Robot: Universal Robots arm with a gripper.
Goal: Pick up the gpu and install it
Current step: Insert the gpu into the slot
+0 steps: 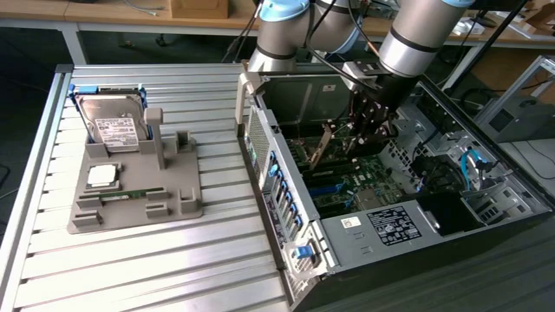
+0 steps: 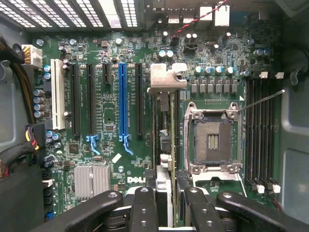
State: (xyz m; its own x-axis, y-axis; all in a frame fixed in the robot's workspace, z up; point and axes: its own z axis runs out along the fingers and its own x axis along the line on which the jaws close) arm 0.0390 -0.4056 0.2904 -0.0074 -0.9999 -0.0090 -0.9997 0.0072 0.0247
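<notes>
**GPU held edge-on above the motherboard**

Closest to the wrist camera, the black 2-fingered gripper [image 2: 166, 205] is clamped on the gpu [image 2: 164, 121], a thin dark circuit card with a silvery metal end bracket, seen edge-on so that it runs as a narrow strip away from the fingers [image 2: 145, 212]. Its pale bracket end lies at the far tip of the strip. Beneath the card sits the green Dell motherboard [image 2: 108, 116] with its row of long slots: 1 white slot [image 2: 58, 94], several black ones and 1 blue slot [image 2: 122, 99]. The card stands between that row of slots and the square metal CPU socket [image 2: 212, 140]; whether its lower edge touches the board cannot be told. Beyond the socket run the black memory slots [image 2: 260, 130].

From the exterior view, the silver-grey robot arm [image 1: 416, 36] reaches down into the open black computer case [image 1: 433, 214], and the gripper [image 1: 368, 133] holds the gpu [image 1: 325, 146] upright over the motherboard [image 1: 364, 188]. Well apart, towards the exterior view's left, a grey plastic fixture tray [image 1: 130, 208] lies on the ribbed aluminium table [image 1: 173, 260]. In it stand a boxy silver hard drive with a white label [image 1: 117, 127], a square silvery processor chip [image 1: 103, 174] and a small green memory stick [image 1: 130, 193].
</notes>
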